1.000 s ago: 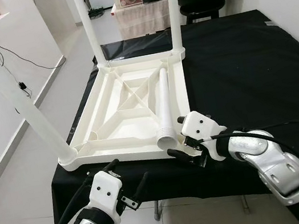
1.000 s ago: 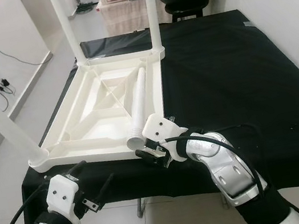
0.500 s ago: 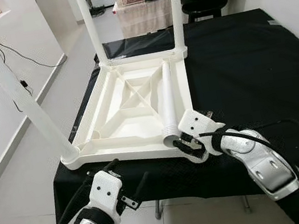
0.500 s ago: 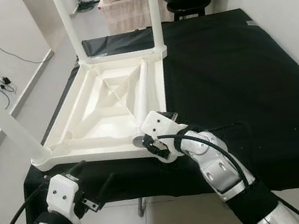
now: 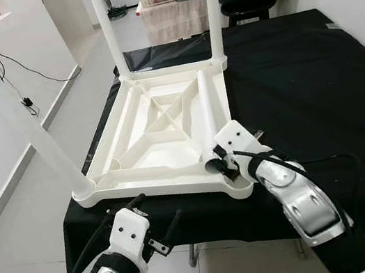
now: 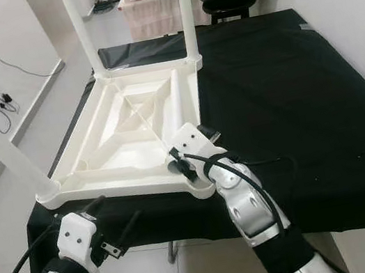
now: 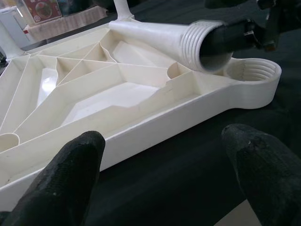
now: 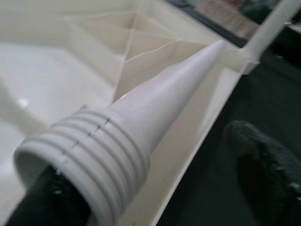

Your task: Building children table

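Right end effector (image 5: pixel 220 164) moved in, 1 finger inside loose leg (image 5: pixel 203 115) threaded mouth; leg axis runs straight away. Empty socket (image 7: pixel 250 74) adjacent. Left end effector (image 5: pixel 156 220) open, idle.

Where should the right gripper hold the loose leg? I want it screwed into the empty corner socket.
Hold the loose leg just behind its ribbed threads, coming from the near edge along its length. It lies flat in the upturned tabletop, threads toward the robot beside the empty socket. The right gripper already has one finger inside its hollow end.
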You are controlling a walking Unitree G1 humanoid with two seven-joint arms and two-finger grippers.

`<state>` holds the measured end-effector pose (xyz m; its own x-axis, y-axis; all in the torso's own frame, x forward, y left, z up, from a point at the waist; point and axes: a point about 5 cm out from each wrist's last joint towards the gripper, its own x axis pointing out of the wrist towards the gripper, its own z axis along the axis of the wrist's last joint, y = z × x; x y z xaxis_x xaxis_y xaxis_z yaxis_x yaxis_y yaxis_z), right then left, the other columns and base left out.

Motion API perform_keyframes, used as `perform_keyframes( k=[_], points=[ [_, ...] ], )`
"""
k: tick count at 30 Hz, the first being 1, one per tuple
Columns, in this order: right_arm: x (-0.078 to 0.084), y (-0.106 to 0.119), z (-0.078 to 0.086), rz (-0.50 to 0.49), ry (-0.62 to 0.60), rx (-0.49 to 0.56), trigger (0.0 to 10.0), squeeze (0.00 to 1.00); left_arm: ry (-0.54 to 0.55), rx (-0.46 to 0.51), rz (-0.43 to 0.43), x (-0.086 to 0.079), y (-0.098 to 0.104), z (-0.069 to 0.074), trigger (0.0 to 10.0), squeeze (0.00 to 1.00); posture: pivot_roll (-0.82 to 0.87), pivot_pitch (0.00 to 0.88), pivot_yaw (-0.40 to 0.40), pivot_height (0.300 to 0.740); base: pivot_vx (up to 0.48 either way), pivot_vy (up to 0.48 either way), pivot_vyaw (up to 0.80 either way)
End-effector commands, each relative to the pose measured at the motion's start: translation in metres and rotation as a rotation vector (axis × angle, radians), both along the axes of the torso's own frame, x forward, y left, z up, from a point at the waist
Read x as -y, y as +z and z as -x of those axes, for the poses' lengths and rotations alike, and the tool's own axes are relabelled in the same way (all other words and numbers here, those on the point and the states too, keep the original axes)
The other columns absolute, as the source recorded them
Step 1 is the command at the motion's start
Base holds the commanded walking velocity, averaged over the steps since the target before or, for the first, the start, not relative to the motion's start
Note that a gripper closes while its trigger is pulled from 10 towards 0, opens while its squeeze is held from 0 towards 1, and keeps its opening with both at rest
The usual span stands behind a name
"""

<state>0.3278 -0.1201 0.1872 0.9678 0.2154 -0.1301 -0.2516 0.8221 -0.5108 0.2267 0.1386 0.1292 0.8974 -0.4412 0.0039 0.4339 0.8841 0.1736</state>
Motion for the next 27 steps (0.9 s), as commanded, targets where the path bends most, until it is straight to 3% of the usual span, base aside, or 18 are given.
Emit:
perform_keyframes(
  k=[1,16,19,24,27],
  points=[
    [-0.001,0.007,-0.004,-0.039,-0.023,0.055,0.0,0.0,-0.001,-0.024,-0.012,-0.001,-0.006,0.001,10.0,0.0,-0.01,0.097,0.058,0.74,0.0,0.0,0.0],
    [0.005,0.001,-0.004,-0.08,-0.081,0.098,0.0,0.0,0.006,-0.015,-0.007,-0.002,-0.002,-0.002,10.0,0.0,-0.02,0.106,0.065,0.74,0.0,0.0,0.0],
    [0.031,0.006,-0.006,-0.226,-0.133,0.114,0.0,0.0,-0.009,0.006,0.058,0.001,0.011,-0.013,10.0,0.0,-0.02,0.1,0.072,0.74,0.0,0.0,0.0],
    [0.046,0.01,-0.007,-0.301,-0.158,0.138,0.0,0.0,-0.03,0.007,0.1,0.005,0.018,-0.018,10.0,0.0,-0.03,0.099,0.073,0.74,0.0,0.0,0.0],
    [0.088,0.033,-0.006,-0.649,-0.208,0.242,0.0,0.0,-0.105,-0.013,0.289,0.015,0.039,-0.034,10.0,0.0,-0.04,0.09,0.081,0.74,0.0,0.0,0.0]
  ],
)
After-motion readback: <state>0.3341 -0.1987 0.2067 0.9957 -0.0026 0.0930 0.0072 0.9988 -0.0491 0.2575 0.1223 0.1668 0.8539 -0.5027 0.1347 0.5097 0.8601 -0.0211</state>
